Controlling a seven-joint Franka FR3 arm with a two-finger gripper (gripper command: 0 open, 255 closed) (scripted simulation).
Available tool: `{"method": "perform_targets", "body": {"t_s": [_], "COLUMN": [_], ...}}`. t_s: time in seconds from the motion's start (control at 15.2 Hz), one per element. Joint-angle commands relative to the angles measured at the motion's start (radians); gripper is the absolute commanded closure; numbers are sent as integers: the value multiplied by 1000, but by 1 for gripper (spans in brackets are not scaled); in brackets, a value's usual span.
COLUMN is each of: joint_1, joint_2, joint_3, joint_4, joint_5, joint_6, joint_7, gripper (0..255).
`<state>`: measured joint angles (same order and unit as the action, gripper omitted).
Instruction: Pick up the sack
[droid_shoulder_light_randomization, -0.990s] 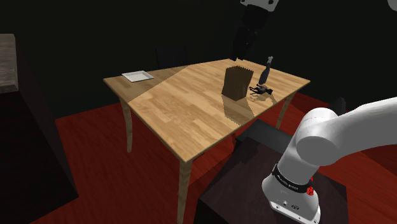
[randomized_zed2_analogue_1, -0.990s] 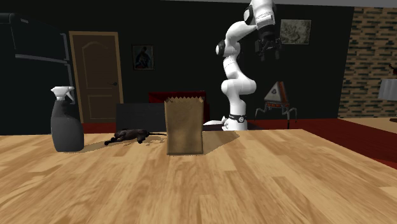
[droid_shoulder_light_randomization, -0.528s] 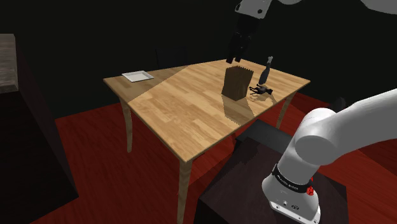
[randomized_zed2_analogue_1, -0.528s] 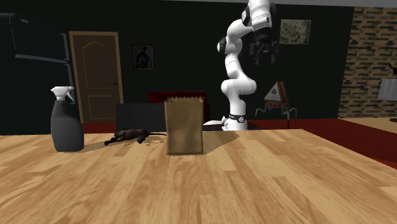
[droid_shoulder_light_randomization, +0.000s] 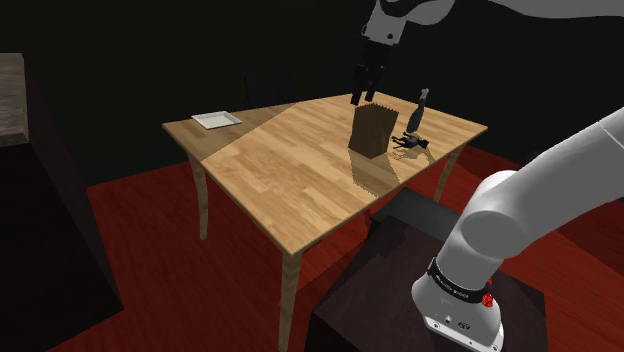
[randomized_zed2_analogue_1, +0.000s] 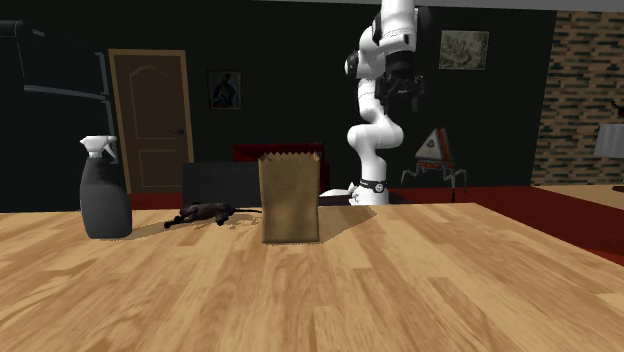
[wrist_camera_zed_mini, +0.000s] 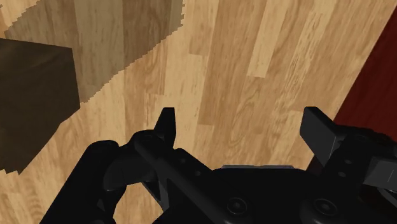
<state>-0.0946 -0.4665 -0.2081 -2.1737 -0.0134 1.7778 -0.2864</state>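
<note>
A brown paper sack (droid_shoulder_light_randomization: 371, 131) stands upright on the wooden table (droid_shoulder_light_randomization: 280, 185), toward its far right part in the shoulder view. It also rises mid-table in the second exterior view (randomized_zed2_analogue_1: 289, 197). My black gripper (droid_shoulder_light_randomization: 359, 97) hangs in the air just above and slightly left of the sack's top edge, apart from it. In the second exterior view the gripper (randomized_zed2_analogue_1: 402, 98) hovers high behind the sack. Seen from the wrist, the fingers (wrist_camera_zed_mini: 167, 124) stand wide apart over bare tabletop, the gripper (wrist_camera_zed_mini: 242, 127) is open, and the sack (wrist_camera_zed_mini: 32, 108) lies off to one side.
A dark spray bottle (randomized_zed2_analogue_1: 104, 190) and a small dark object (randomized_zed2_analogue_1: 205, 211) sit beside the sack, near the table's far corner (droid_shoulder_light_randomization: 421, 108). A flat white tray (droid_shoulder_light_randomization: 216, 120) lies at the opposite corner. My stand (droid_shoulder_light_randomization: 400, 290) sits by the near table edge.
The gripper has come down and shifted toward the shoulder view's left, ending closer to the sack's top. The sack and other objects have not moved.
</note>
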Motion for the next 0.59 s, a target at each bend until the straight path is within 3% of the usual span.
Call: {"method": "perform_targets", "body": {"t_s": [0.0,0.53], "joint_1": [-12,-55], "joint_2": [54,300], "joint_3": [-24,-109], "joint_4": [26,178], "joint_5": [-15,-40], "joint_6": [22,91], "joint_7": [-21,-98], "gripper": [0,0]}}
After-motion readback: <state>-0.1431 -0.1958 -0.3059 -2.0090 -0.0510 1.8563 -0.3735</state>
